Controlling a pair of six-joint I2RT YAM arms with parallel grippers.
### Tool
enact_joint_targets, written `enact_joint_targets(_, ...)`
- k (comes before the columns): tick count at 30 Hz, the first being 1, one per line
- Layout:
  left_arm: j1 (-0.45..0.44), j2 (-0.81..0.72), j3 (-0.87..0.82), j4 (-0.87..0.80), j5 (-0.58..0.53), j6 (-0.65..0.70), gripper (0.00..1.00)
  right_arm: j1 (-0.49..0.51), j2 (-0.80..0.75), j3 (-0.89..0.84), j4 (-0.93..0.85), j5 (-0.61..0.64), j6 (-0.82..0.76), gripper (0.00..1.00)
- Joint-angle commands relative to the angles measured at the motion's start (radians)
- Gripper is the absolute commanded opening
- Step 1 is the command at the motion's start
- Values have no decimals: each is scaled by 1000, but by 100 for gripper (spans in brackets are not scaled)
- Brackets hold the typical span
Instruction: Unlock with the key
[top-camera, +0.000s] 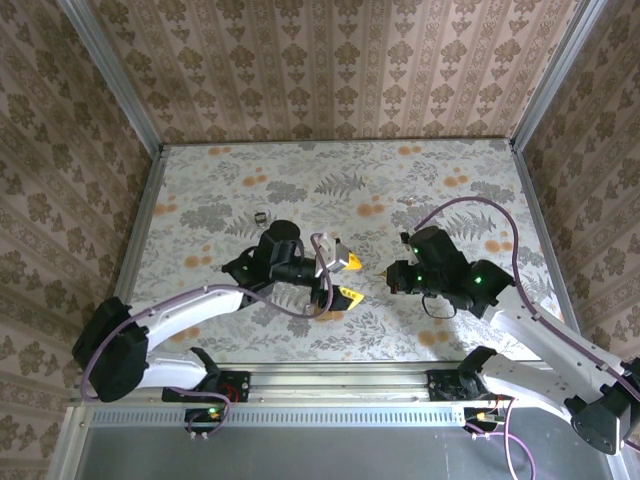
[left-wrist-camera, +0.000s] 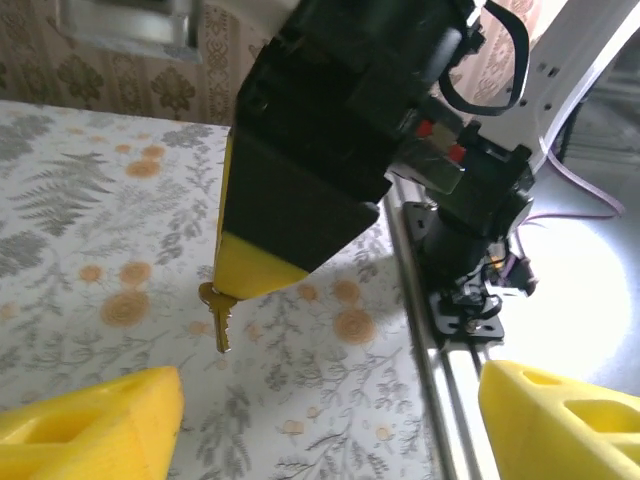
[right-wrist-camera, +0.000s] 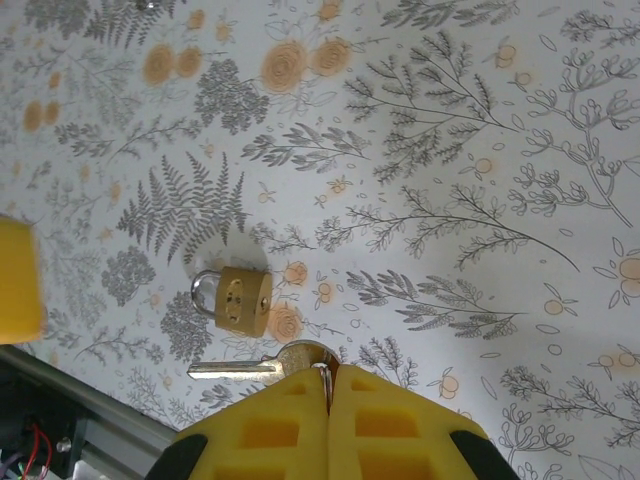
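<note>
**Desk:** What do you have, left side first?

**Me:** My left gripper (top-camera: 350, 280) sits over the middle of the table (top-camera: 300, 170), jaws spread wide with nothing between them. On its wrist camera I see the two yellow fingers (left-wrist-camera: 90, 420) far apart at the bottom corners.

**Desk:** Where is the key?

**Me:** The key (right-wrist-camera: 250, 368) is pinched by its head in my right gripper (right-wrist-camera: 328, 395), whose yellow fingers are pressed together on it. On that wrist camera the blade sticks out to the left. From the left wrist camera I see it hanging blade-down from the right gripper's yellow tip, above the flowered table top. Its tip is well clear of the surface.

**Desk:** And the padlock?

**Me:** The brass padlock (right-wrist-camera: 238, 300) lies flat on the table lower than the key's blade, apart from it, with its silver shackle to the left on the right wrist camera.

**Desk:** Any brand or lettering?

**Me:** Any marks on the padlock's face are too small for me to read.
</note>
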Motion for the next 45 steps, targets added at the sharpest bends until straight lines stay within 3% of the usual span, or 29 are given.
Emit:
enact_joint_targets(1, 1, 53, 48, 63, 171, -74, 75, 22, -20, 3, -6, -16, -22, 0)
enact_joint_targets(6, 29, 149, 82, 117, 257, -127, 70, 46, -15, 7, 21, -22, -27, 0)
enact_joint_targets(9, 47, 184, 84, 166, 281, -161, 61, 53, -3, 9, 21, -20, -27, 0)
enact_joint_targets(28, 49, 300, 170, 14, 321, -82, 49, 83, 4, 4, 34, -17, -33, 0)
enact_joint_targets(36, 46, 312, 187, -37, 316, -40, 39, 87, 8, 7, 35, -17, -31, 0)
enact_joint_targets(45, 49, 333, 212, -68, 327, -27, 9, 100, 11, -6, 48, -35, -33, 0)
